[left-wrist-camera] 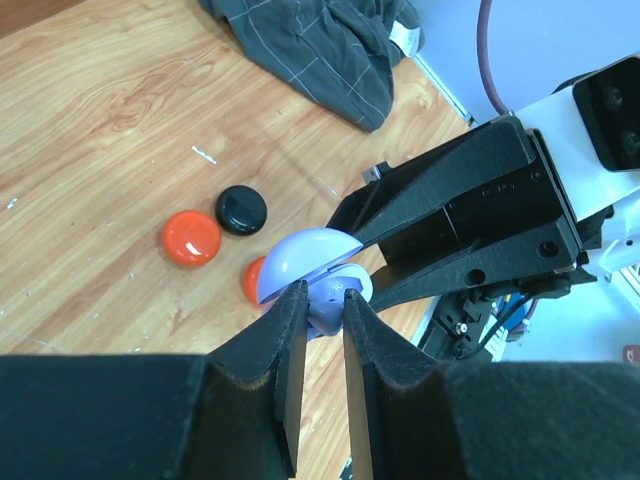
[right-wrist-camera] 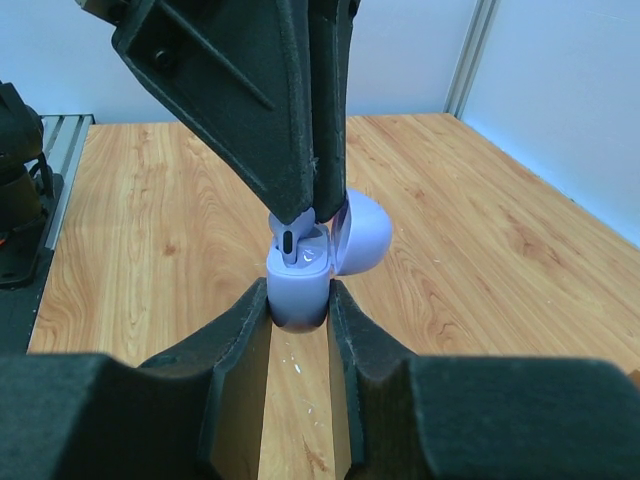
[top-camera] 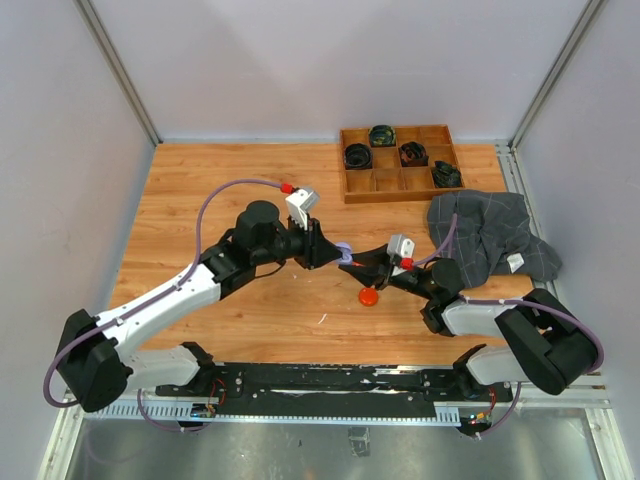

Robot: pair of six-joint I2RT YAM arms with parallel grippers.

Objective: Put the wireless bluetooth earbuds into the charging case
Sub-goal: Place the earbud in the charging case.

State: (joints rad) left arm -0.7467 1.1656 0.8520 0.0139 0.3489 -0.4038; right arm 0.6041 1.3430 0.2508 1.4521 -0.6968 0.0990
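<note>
A pale lilac charging case (right-wrist-camera: 298, 285) is held upright above the table, with my right gripper (right-wrist-camera: 298, 300) shut on its base. Its domed lid (right-wrist-camera: 362, 232) is swung open to the back. My left gripper (right-wrist-camera: 306, 212) reaches in nearly level from the left, shut on a lilac earbud (right-wrist-camera: 291, 245) whose lower end sits in the case's left well. In the left wrist view the fingers (left-wrist-camera: 290, 320) pinch the same earbud (left-wrist-camera: 327, 306) just under the lid (left-wrist-camera: 303, 262). In the top view both grippers meet at the case (top-camera: 345, 254) mid-table.
Round closed cases lie on the wood below: two orange (left-wrist-camera: 191, 238) (left-wrist-camera: 252, 281) and one black (left-wrist-camera: 241, 209). A grey checked cloth (top-camera: 485, 235) lies at the right. A wooden compartment tray (top-camera: 400, 185) with dark items stands at the back right.
</note>
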